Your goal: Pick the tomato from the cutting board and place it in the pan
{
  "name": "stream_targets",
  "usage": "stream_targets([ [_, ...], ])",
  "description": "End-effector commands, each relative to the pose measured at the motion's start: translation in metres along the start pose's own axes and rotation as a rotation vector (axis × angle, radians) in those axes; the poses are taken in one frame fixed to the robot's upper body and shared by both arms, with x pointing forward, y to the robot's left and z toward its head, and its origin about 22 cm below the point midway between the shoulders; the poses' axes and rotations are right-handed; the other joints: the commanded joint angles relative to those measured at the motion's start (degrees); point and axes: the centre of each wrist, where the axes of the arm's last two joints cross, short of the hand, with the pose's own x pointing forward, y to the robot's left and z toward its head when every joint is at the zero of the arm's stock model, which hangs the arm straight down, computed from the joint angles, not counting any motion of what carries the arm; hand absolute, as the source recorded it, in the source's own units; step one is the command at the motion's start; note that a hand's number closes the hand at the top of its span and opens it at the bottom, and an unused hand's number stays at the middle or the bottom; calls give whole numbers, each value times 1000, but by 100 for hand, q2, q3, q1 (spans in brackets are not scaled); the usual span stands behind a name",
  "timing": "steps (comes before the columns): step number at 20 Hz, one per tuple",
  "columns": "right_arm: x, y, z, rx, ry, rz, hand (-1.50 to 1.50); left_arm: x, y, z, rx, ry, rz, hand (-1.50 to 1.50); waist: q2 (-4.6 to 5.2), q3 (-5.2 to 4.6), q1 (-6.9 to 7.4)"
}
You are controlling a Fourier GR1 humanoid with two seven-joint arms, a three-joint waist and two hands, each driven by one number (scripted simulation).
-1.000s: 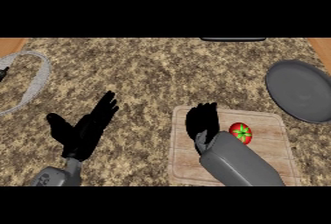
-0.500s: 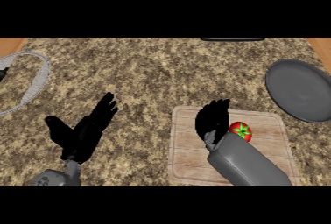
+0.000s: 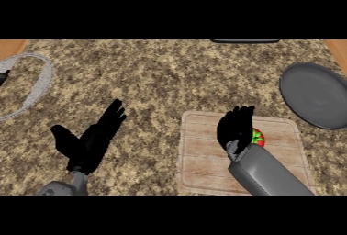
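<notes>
The counter (image 3: 169, 73) is brown and speckled like stone, and a pale wooden cutting board (image 3: 203, 160) lies on it, near the front on the right side. The tomato (image 3: 258, 137) sits on that board, near its middle, a little to the back and right. Only a thin red and green slice of it shows, because the right hand (image 3: 234, 131) is in front of it.

The right hand has slid sideways across the board over the last second. A second ago it was to the left of the tomato with a gap between them. Now it is right up against the tomato and hides most of it. Its fingers point away from the robot and look nearly straight, so the hand is open and has hold of nothing yet. I think this means the reach is almost over and the grab comes next.

The tomato is round, so it has no real long side to line up with. The green bit seems to face up, though so little shows that I cannot be sure.

The dark grey pan (image 3: 315, 94) waits on the counter behind and to the right of the board, near it but not touching.

The left hand (image 3: 88, 142) rests open over the counter at the left, fingers spread, well apart from the board
</notes>
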Motion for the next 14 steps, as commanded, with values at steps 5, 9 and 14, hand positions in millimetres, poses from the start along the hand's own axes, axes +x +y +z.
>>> stream_targets([
  [5, -12, 19, -2, -63, 16, 4, 150, -4, 6, -7, -20, -12, -4, 0, 7, 1, -2],
  [9, -13, 12, -23, -121, -9, 126, 150, -2, -1, 11, -2, -6, -8, 0, 14, 3, 78],
  [14, -4, 24, -14, -161, -12, 160, 150, 21, 26, -27, -6, 0, 13, 0, 13, 0, -14],
])
